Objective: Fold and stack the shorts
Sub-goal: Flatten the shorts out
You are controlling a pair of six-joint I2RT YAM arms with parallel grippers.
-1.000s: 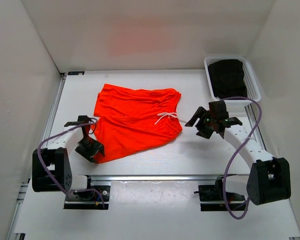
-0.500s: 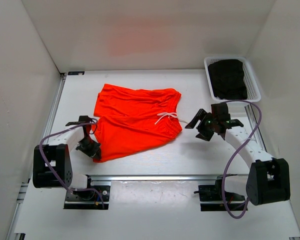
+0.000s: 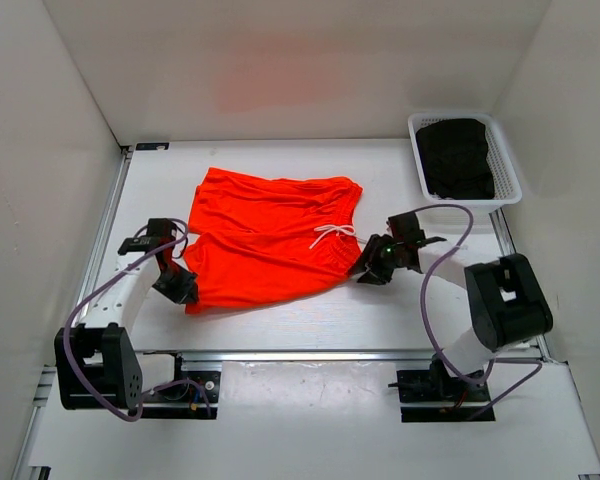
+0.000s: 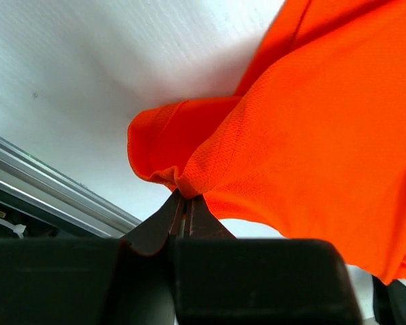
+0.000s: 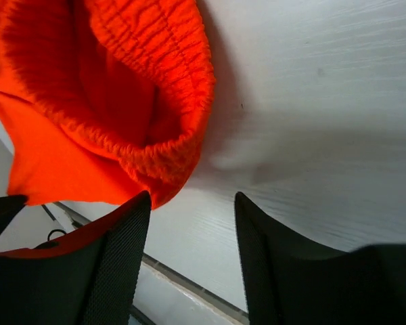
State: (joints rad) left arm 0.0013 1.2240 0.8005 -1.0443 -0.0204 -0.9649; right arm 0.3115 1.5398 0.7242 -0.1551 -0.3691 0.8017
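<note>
Pinching the near corner of one leg of the shorts (image 3: 270, 240), your left claw (image 3: 180, 290) is closed tight on the thin orange cloth. In the left wrist view the two fingers meet with no gap, and the cloth bunches into a small fold at their tips.

Your right claw (image 3: 368, 270) is low at the other end of the shorts, at the near end of the waistband (image 5: 155, 95). Its jaws stand apart. In the right wrist view one finger (image 5: 118, 250) is at the edge of the gathered waistband, and the other finger is over the bare white table (image 3: 380, 320). I cannot tell if the first finger touches the cloth or is only very close to it.

The shorts lie spread in the middle of the table, with the legs toward your left arm and the waistband toward your right arm. The white cord (image 3: 332, 235) lies on the waistband. A white basket (image 3: 510, 170) with a black cloth (image 3: 458, 158) inside stands at the far right corner, well apart from the shorts.
</note>
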